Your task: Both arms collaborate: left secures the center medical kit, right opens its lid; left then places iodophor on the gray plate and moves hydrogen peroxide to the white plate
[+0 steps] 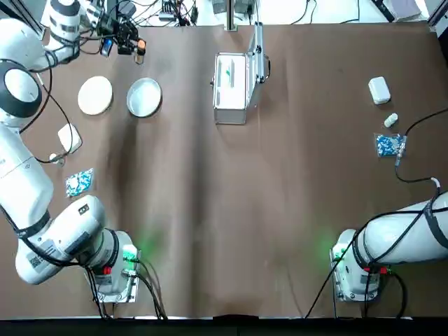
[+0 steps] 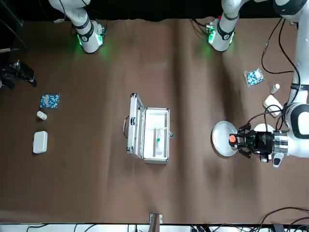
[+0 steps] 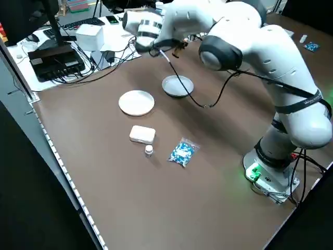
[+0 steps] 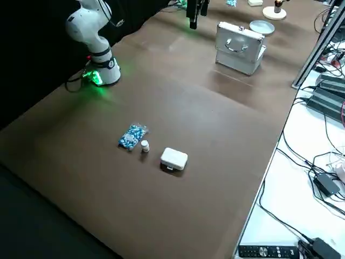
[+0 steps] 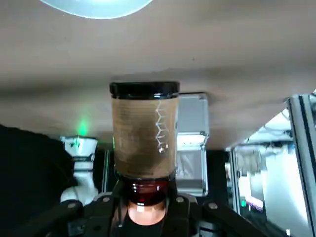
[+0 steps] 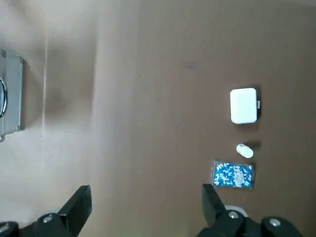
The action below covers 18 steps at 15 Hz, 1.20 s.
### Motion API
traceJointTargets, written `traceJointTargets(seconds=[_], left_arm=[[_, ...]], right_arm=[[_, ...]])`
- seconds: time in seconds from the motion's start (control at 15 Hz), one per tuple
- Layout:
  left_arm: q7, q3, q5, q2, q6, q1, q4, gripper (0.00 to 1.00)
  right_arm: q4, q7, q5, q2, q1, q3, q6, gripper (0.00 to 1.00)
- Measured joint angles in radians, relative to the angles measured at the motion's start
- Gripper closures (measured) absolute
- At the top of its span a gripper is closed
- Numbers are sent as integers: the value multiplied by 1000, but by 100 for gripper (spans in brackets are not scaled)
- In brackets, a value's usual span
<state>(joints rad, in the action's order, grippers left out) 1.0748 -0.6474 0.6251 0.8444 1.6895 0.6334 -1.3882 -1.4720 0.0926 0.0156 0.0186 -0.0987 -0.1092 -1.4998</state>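
Observation:
My left gripper (image 1: pixel 129 40) is shut on the iodophor (image 5: pixel 143 133), a dark brown bottle with an orange cap (image 2: pixel 232 139). It holds the bottle in the air just beyond the far rim of the gray plate (image 1: pixel 144 96). Left of that plate lies the white plate (image 1: pixel 95 94). The medical kit (image 1: pixel 232 87) stands open at the table's far middle, its lid (image 1: pixel 257 52) upright. I cannot pick out the hydrogen peroxide against the kit's white lining. My right gripper (image 6: pixel 145 207) hovers open and holds nothing, well off to the robot's right.
A rounded white box (image 1: pixel 379 89), a small white bottle (image 1: pixel 390 120) and a blue pill bag (image 1: pixel 388 145) lie at the right. A like set sits at the left: box (image 1: pixel 69 138), bottle (image 1: pixel 56 159), bag (image 1: pixel 79 182). Cables trail along the far edge.

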Motion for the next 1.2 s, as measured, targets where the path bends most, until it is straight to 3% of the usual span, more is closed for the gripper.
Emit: traceJointTargets(seconds=[0.27,0.53,1.2], left_arm=[[-171,1,76,96,-44,65,-46,67],[-271,11,84,185,-61,89,-59,67],[-330,64,86,257,-65,89,-60,67]], right_arm=[[-5,0,0,0,-1,1,0,1],[-6,0,0,0,-1,1,0,1],[-5,-1,0,0,1,-3,-5,1]])
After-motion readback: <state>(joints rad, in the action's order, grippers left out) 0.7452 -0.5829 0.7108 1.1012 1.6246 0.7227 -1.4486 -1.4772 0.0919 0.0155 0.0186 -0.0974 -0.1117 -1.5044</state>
